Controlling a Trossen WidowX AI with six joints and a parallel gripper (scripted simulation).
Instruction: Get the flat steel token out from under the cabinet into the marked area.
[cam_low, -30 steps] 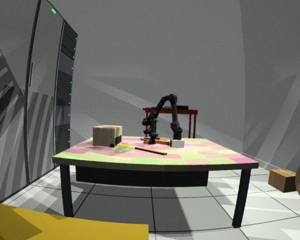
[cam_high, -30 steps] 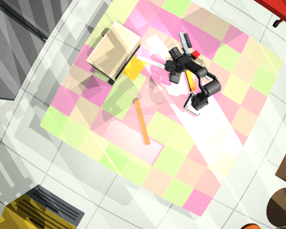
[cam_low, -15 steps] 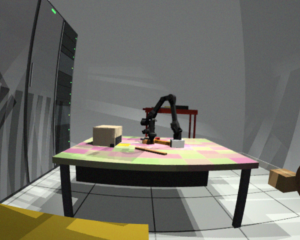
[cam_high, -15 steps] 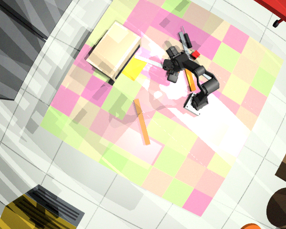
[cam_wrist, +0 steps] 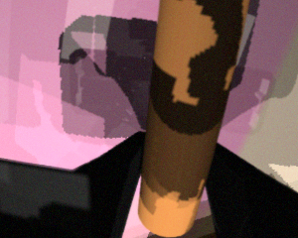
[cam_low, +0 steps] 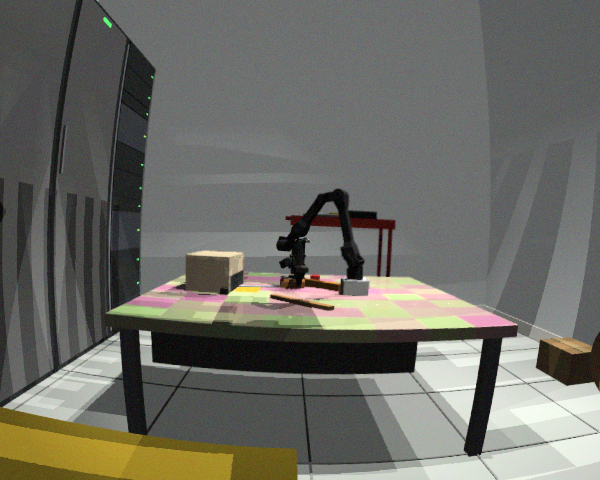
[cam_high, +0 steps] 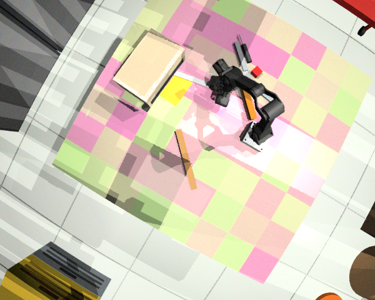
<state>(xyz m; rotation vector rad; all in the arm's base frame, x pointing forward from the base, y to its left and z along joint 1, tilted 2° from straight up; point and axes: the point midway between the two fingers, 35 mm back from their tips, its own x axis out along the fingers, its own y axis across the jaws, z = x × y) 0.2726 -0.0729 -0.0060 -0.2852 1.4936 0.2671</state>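
The hand point(cam_wrist: 176, 198) clamps the orange rod point(cam_wrist: 189, 99).

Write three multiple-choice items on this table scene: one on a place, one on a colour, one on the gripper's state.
1. The yellow marked area lies:
A. against the cabinet's front
B. behind the arm's base
C. at a table corner

2. The small cube by the arm is:
A. blue
B. red
C. green

3. The gripper is:
A. open over the table
B. shut on nothing
C. shut on an orange rod

Key: 1 A, top view shows them adjoining. 2 B, red from above. 3 C, wrist view shows the rod between the fingers.
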